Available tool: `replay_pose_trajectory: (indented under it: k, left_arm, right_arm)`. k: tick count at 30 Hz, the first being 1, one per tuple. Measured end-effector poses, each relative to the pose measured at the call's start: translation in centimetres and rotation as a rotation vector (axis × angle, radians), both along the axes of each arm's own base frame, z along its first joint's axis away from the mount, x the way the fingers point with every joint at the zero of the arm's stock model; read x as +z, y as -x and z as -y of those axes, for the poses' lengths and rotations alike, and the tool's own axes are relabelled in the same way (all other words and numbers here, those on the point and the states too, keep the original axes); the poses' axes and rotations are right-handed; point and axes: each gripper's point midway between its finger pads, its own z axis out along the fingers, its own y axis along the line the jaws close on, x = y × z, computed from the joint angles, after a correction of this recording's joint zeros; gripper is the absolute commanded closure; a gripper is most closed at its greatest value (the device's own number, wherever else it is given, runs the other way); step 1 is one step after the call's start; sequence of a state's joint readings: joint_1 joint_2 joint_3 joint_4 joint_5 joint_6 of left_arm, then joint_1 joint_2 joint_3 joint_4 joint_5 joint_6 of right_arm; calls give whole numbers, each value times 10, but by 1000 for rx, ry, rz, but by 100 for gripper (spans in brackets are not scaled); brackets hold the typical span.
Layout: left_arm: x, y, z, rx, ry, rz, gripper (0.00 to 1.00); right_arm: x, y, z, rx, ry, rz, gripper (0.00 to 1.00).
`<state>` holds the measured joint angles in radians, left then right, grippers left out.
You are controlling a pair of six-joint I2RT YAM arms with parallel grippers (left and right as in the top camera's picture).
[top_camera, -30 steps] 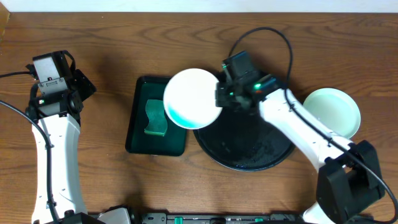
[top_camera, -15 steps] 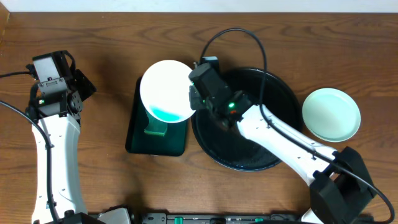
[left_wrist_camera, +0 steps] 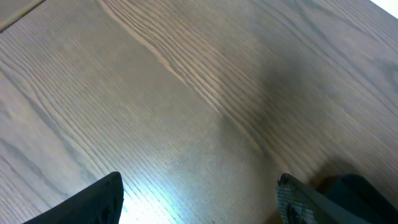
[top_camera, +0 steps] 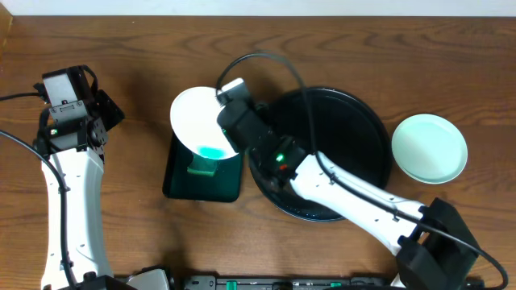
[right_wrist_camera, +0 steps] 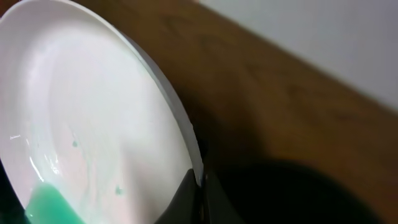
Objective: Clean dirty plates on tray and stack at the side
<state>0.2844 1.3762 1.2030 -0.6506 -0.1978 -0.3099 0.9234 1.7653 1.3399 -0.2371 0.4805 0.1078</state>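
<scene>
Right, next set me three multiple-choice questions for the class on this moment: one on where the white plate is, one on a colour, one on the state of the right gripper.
1. Where is the white plate?
A) tilted above the small dark tray with the sponge
B) flat on the black tray
C) on the table at the far left

2. What colour is the second plate, lying on the table right of the black tray?
A) white
B) pale mint green
C) black

3. What state is the right gripper in?
A) open and empty
B) shut on the white plate's rim
C) out of view

Answers: 1 A, the overhead view shows it over the sponge tray; 2 B, its surface is pale green; 3 B, the right wrist view shows the gripper pinching the rim.
</scene>
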Motion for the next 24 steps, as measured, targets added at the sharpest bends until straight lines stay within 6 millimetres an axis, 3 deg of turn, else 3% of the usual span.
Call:
replay_pose_trajectory:
  k: [12,24]
  left_arm:
    - [0,0,0,0,0,0,21]
    - [0,0,0,0,0,0,21]
  right_arm:
    - [57,15,-20,33,287,362,99]
    - [84,16,-20,19,421,489,99]
